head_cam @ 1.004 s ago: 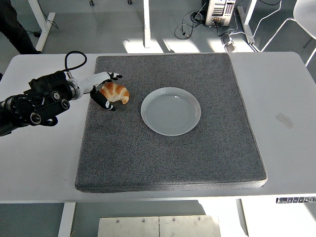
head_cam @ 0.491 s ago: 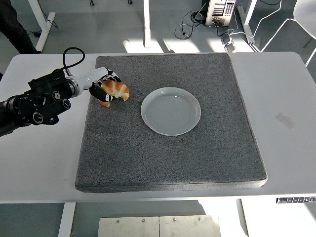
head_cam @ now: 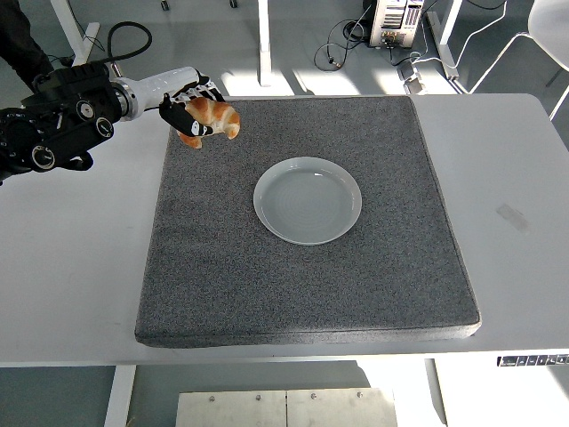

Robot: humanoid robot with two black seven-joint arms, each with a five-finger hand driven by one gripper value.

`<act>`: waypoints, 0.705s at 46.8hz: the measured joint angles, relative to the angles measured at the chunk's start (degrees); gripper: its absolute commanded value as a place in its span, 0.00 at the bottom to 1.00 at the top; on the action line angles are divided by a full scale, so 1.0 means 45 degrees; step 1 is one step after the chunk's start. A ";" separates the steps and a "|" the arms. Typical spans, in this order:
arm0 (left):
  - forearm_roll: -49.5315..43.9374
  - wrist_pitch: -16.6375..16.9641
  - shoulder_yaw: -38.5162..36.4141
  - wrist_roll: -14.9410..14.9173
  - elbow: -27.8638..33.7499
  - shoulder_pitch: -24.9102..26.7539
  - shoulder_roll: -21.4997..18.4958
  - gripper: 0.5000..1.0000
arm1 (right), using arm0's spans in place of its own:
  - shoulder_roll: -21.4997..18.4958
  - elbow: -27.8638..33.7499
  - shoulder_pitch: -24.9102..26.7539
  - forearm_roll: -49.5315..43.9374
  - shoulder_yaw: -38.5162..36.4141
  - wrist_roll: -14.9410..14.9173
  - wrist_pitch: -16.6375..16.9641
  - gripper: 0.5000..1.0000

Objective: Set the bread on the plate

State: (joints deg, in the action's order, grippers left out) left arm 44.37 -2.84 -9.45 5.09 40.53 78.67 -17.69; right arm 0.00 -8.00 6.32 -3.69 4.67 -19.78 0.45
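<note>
Above the far left corner of the grey mat (head_cam: 302,276), the bread (head_cam: 213,116) (a golden-brown croissant) is held clear of the surface by the left hand (head_cam: 188,108), whose dark fingers (head_cam: 192,126) are curled around its left half so that most of the pastry is left showing. The hand is carried on a black arm (head_cam: 53,120) that enters from the left edge of the picture and crosses the far left corner of the white table (head_cam: 71,267); a pale wrist section is seen between the arm's black housing and the hand, and a black cable (head_cam: 124,40) loops up behind it. The plate (head_cam: 308,200), round, pale and bare, is seen lying flat on the mat a little beyond its centre, well apart from the bread and to its right and nearer the front edge. The mat itself is laid square on the table, covering most of its middle, with bare white table left along both side edges. Beyond the far edge, grey floor, table legs and a tangle of cables (head_cam: 356,40) are visible, and a dark trouser leg of a person (head_cam: 20,40) is seen at the top left corner.
</note>
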 measured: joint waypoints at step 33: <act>0.0141 -0.0190 -0.0728 -0.0022 0.1004 0.0618 0.2451 0.00 | 0.0000 0.0001 -0.0018 0.0000 -0.0003 0.0001 -0.0001 1.00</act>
State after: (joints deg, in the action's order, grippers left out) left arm 45.01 -3.70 -12.72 5.00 45.04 81.46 -6.66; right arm 0.00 -8.00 6.24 -3.69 4.66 -19.77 0.44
